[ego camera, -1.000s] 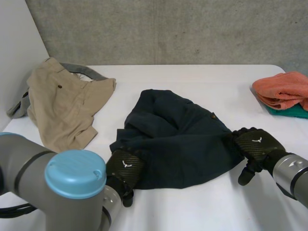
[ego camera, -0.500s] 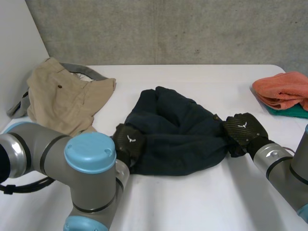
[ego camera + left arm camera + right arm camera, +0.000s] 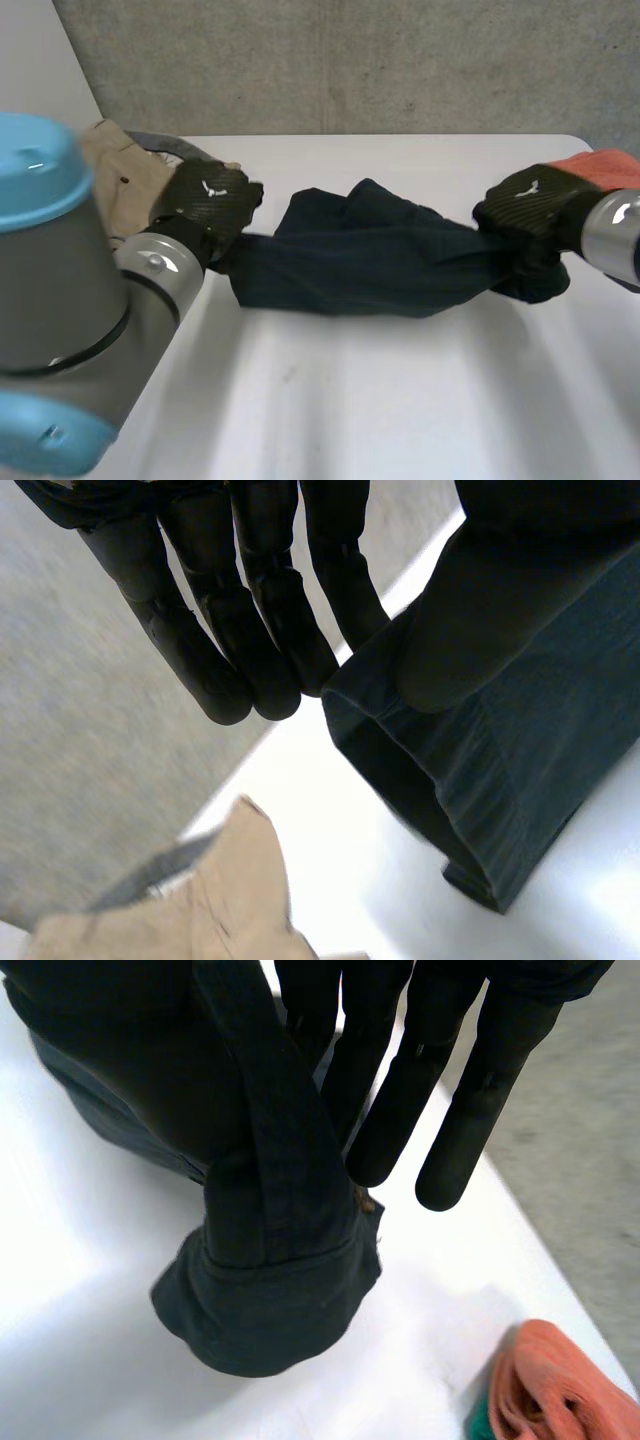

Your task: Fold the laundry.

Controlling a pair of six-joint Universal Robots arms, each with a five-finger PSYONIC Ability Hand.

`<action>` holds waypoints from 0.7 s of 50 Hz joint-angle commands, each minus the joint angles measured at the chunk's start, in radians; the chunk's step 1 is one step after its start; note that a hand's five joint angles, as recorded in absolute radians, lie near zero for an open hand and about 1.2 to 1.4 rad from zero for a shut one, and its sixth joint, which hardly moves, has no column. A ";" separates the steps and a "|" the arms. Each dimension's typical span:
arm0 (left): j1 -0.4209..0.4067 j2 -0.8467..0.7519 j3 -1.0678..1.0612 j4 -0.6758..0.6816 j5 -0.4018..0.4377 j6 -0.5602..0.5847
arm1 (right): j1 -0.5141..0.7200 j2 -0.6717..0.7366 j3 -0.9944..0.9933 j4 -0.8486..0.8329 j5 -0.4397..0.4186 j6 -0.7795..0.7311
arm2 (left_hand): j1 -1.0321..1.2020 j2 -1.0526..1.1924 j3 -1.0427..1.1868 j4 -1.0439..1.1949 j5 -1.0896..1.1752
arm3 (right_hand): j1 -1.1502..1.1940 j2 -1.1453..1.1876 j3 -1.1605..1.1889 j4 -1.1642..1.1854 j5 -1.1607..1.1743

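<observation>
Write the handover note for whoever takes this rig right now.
Left hand: pinches the dark garment at its left end.
Right hand: pinches its right end, which droops below the hand.
The garment hangs bunched and stretched between the hands over the table; whether its lower edge touches, I cannot tell.
Khaki shorts lie unfolded behind the left hand. An orange towel lies beyond the right hand.
Done: garment gripped at both ends.
Left: lay it flat, fold it, then likely the khaki shorts.
</observation>
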 commanded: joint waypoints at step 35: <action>0.184 -0.077 -0.160 0.444 0.003 -0.109 | 0.070 0.249 0.048 -0.693 -0.172 0.130 | 0.252 0.189 0.218 0.204 0.255 | 0.301 0.228 0.209 0.203 0.231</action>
